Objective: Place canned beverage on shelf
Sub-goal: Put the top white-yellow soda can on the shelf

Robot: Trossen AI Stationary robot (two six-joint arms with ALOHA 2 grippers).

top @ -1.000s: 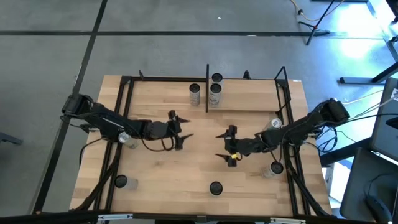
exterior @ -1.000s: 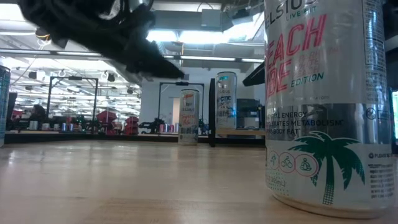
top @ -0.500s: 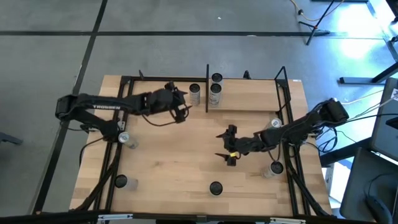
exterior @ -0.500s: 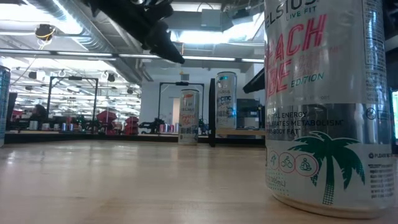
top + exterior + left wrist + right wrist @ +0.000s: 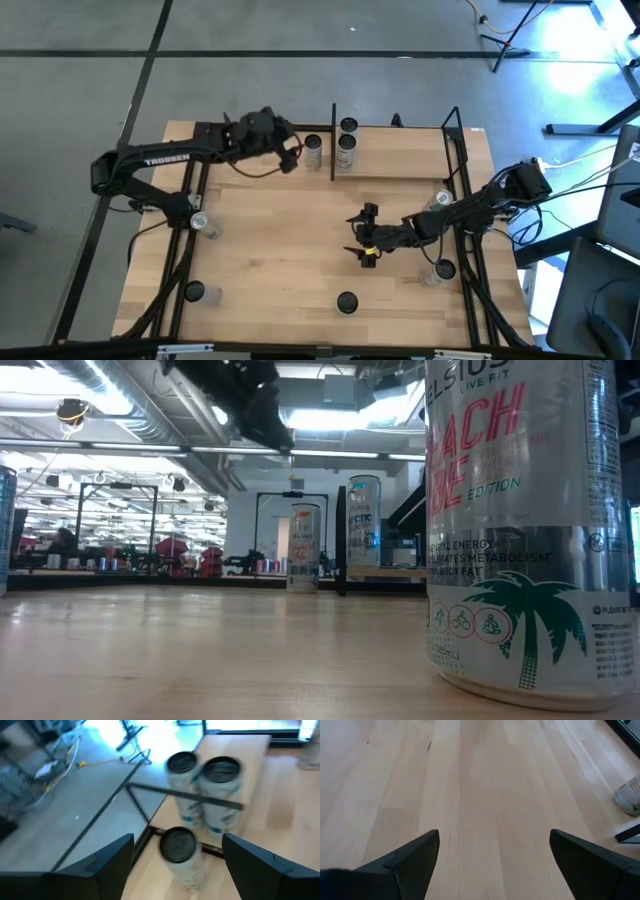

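The left arm reaches far across the bench (image 5: 270, 250) toward the back. Its left claw (image 5: 291, 156) is spread wide and holds nothing. It hangs just beside a can (image 5: 313, 150) that stands on the bench next to a black post (image 5: 332, 140). Two more cans (image 5: 346, 142) stand close together on the shelf (image 5: 400, 155) past the post. The right arm bends in low over the middle of the bench. The right claw (image 5: 361, 236) is wide too and empty above bare wood.
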